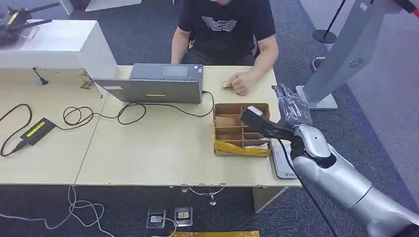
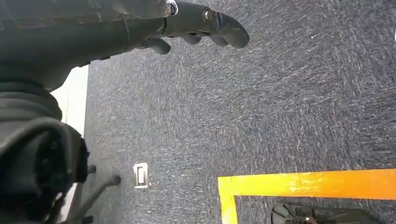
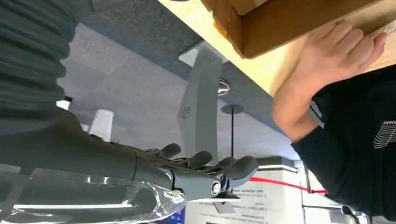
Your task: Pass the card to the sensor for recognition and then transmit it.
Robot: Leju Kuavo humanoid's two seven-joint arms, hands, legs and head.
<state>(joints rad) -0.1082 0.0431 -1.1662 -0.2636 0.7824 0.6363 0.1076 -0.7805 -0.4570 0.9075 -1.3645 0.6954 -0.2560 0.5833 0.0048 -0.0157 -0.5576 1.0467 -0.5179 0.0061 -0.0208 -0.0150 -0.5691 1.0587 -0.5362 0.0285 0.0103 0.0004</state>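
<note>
person's face (image 1: 225,2) cut off by top edge, small item (image 1: 227,85) by person's hand (image 1: 242,83) unidentifiable

You have a pale wooden table (image 1: 163,153). A grey laptop (image 1: 155,85) sits at its far edge, a cable (image 1: 106,114) looping from it to a black power brick (image 1: 37,131) near the left edge. A cardboard divider box (image 1: 241,129) sits near the right edge, a white pad (image 1: 281,163) at the near right corner, and a person's hand (image 1: 241,82) rests on a small card (image 1: 227,85) by the far right corner.
</note>
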